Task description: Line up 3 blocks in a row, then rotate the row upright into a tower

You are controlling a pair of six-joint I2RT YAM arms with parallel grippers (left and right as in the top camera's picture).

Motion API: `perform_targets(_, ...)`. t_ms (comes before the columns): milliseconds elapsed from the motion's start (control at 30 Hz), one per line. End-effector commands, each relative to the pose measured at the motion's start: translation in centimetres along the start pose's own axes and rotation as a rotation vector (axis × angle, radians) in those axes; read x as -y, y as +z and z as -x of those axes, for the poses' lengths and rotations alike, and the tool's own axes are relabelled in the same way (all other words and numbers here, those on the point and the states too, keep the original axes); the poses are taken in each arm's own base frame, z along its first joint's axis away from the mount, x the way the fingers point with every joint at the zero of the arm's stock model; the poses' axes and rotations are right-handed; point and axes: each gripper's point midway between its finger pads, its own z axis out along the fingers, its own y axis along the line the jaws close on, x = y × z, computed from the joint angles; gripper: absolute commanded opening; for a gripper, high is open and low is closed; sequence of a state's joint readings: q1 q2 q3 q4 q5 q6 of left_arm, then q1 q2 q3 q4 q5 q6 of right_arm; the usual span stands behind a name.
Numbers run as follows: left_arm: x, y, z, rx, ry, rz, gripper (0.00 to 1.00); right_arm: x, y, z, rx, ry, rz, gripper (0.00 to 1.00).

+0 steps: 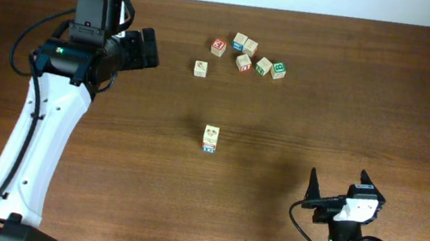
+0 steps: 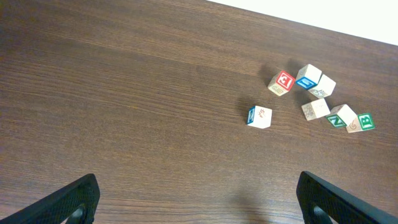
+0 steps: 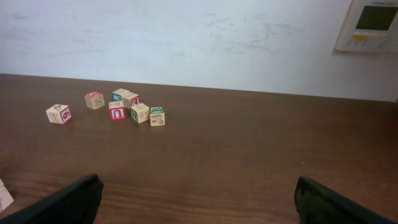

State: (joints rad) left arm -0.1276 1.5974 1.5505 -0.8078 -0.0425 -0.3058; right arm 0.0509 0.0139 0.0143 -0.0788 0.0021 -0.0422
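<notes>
Two pale cubes, one with a blue face [image 1: 210,138], sit together mid-table; only their edges show in the right wrist view. A lone cube [image 1: 201,68] [image 2: 259,116] [image 3: 59,113] has a red-orange mark and a blue side. A blue-marked cube [image 1: 240,40] [image 2: 307,79] [image 3: 119,94] is in the back cluster. My left gripper [image 1: 147,47] [image 2: 199,200] hovers open, left of the cluster, holding nothing. At the front right, my right gripper [image 1: 339,185] [image 3: 199,199] is open and empty, far from all cubes.
The cluster also holds a red-faced cube [image 1: 218,47] [image 2: 283,81], a red-lettered cube [image 1: 244,62] [image 3: 117,111], a pale cube [image 1: 250,46] and two green-lettered cubes [image 1: 264,66] [image 1: 279,70]. A white wall [image 3: 199,37] rises behind the table's far edge.
</notes>
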Motion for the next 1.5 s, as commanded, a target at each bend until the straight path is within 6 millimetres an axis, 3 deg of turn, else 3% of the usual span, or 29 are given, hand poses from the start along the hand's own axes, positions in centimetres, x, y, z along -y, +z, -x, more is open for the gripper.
perform_targets(0,-0.3,0.0,0.3,0.008,0.013,0.011,0.99,0.3,0.0,-0.3,-0.002,-0.006,-0.017,0.98)
perform_targets(400,-1.3,-0.1,-0.7,-0.028,0.016,0.061,0.99,0.4,0.0,-0.3,-0.002,-0.006,-0.018,0.98)
perform_targets(500,-2.2,-1.0,0.1,0.017,0.015,0.113,0.99,0.4,0.0,-0.3,-0.002,-0.006,-0.018,0.98)
perform_targets(600,-1.9,-2.5,1.6,0.117,0.093,0.094,0.99,0.4,0.0,-0.3,-0.002,-0.005,-0.017,0.98)
perform_targets(700,-1.9,-4.2,1.9,0.217,0.16,0.072,0.99,0.4,0.0,-0.3,-0.002,-0.005,-0.018,0.98)
perform_targets(800,-3.0,-5.5,0.9,0.297,0.143,0.066,0.99,0.4,0.0,-0.3,-0.002,-0.005,-0.017,0.98)
perform_targets(1067,-5.8,-7.7,-4.4,0.512,0.126,0.032,0.99,0.4,0.0,-0.3,-0.002,-0.005,-0.018,0.98)
perform_targets(1467,-7.7,-9.9,-10.6,0.676,0.155,0.013,0.99,0.4,0.0,-0.3,-0.002,-0.006,-0.017,0.98)
